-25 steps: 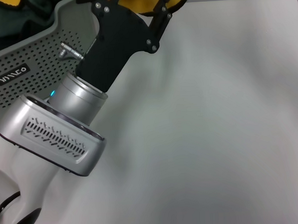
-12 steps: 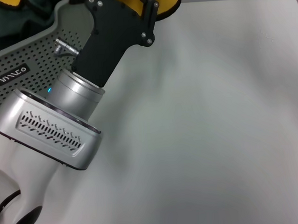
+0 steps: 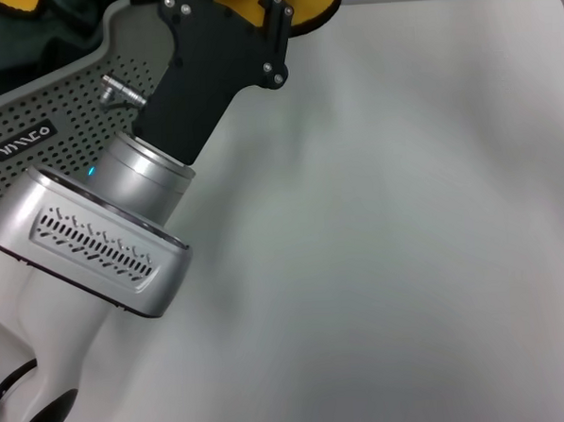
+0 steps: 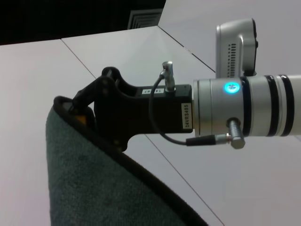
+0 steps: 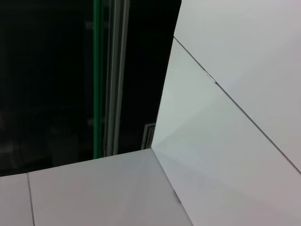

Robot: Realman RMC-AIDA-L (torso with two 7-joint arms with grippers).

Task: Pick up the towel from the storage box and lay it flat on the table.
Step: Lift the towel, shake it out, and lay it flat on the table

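In the head view, the left gripper (image 3: 276, 8) is seen raised at the top edge, just beside the corner of the storage box (image 3: 42, 138), its fingers clenched on the mustard-yellow towel (image 3: 311, 0). The towel is bunched at the fingertips, above the far part of the white table (image 3: 407, 242). Dark green fabric (image 3: 27, 45) is seen inside the box, with a second scrap of yellow at its far corner.

In the left wrist view, the left gripper (image 4: 87, 101) is shown from the side, pinching a cloth edge bound in black; the hanging cloth looks grey-green here.

In the right wrist view, only white wall panels and a dark opening are shown; the right gripper is not seen in any view.
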